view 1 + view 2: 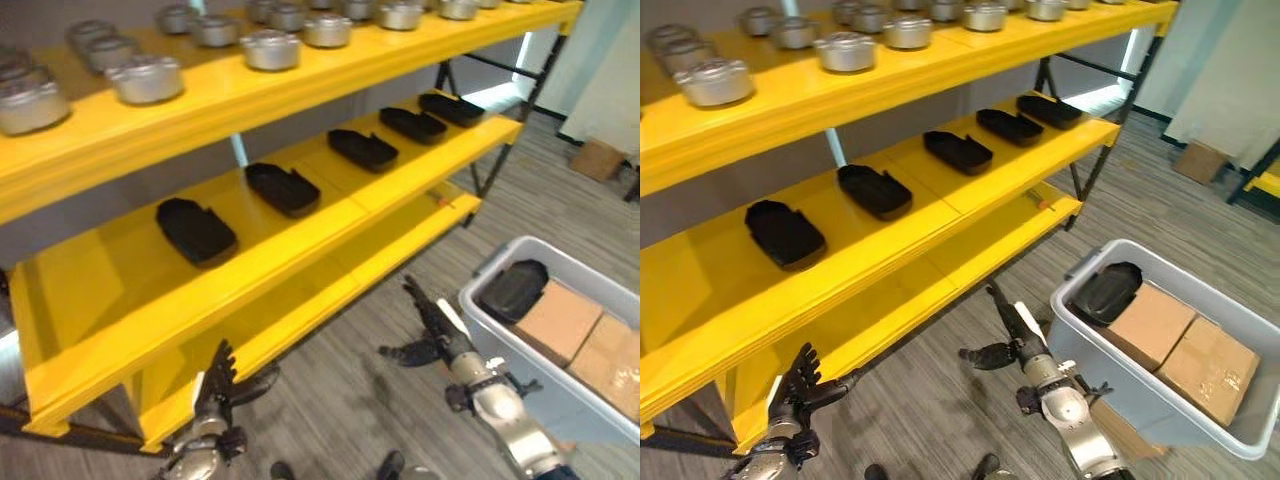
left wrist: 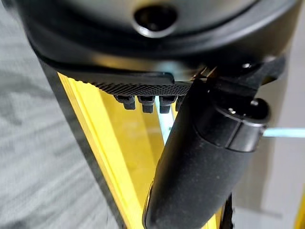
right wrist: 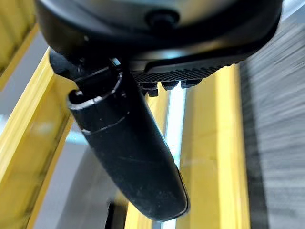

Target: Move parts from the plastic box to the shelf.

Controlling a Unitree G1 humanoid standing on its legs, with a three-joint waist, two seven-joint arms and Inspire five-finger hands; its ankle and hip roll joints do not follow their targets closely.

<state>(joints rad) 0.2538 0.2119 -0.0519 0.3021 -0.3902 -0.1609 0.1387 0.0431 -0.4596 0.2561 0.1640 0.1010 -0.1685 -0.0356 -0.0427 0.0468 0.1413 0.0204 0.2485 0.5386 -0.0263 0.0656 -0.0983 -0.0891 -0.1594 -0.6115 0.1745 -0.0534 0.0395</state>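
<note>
A grey plastic box (image 1: pixel 590 415) stands on the floor at the right, with one black moulded part (image 1: pixel 513 289) lying at its left end beside cardboard cartons (image 1: pixel 560 318). Several like black parts (image 1: pixel 196 230) lie in a row on the middle level of the yellow shelf (image 1: pixel 300 270). My right hand (image 1: pixel 432 330) hangs open and empty just left of the box, above the floor. My left hand (image 1: pixel 215 385) is open too, low at the shelf's bottom level, holding nothing. Each wrist view shows a straight thumb (image 3: pixel 128 148) and the yellow shelf behind it.
Several round silver metal parts (image 1: pixel 146 78) line the shelf's top level. A brown carton (image 1: pixel 598 158) sits on the floor at the far right. The grey plank floor (image 1: pixel 380 400) lies open between shelf and box.
</note>
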